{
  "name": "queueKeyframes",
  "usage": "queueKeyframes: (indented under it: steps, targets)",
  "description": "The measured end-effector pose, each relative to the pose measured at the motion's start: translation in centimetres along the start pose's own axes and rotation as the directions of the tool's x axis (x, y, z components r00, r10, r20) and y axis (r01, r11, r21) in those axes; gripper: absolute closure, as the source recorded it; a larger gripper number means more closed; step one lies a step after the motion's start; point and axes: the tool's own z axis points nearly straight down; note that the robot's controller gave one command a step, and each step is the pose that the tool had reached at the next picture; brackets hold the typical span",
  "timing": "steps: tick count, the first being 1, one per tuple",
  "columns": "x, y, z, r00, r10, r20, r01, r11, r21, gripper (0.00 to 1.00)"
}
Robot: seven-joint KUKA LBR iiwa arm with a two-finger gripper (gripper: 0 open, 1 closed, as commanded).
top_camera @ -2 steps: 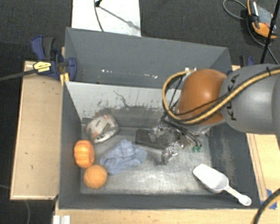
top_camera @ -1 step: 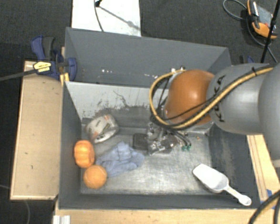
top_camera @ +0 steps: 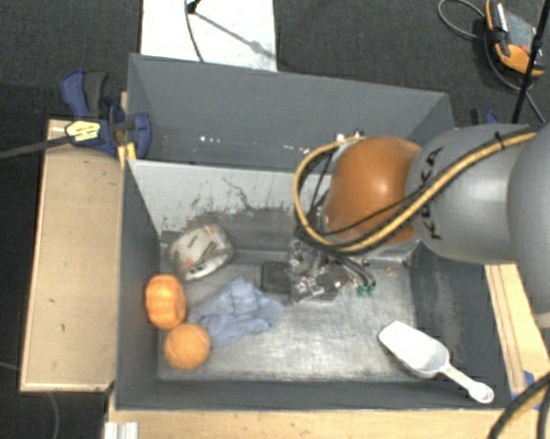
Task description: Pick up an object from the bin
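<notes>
The grey metal bin receives the arm from the right, with the jaws set low over the middle of the floor; whether they are open or closed cannot be told. A pale blue cloth lies left of centre, a white scoop at front right, a crumpled silver item toward the back left, and two orange pumpkin-like pieces at front left. A small dark block lies just beside the jaws, between them and the cloth.

One camera looks steeply down into the grey bin, arm entering from right.
</notes>
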Motion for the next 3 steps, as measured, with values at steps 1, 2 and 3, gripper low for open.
queueKeyframes:
  steps: [1,2,3]
  targets:
    - [0.3,0.1,-0.9,1.0,0.002,-0.02,-0.003,1.0,-0.005,1.0]
    - [1.4,-0.6,-3.8,0.998,0.058,-0.034,-0.058,0.998,-0.009,1.0]
    - [-2.1,3.9,-4.7,0.997,-0.075,-0.036,0.074,0.997,-0.016,0.0]
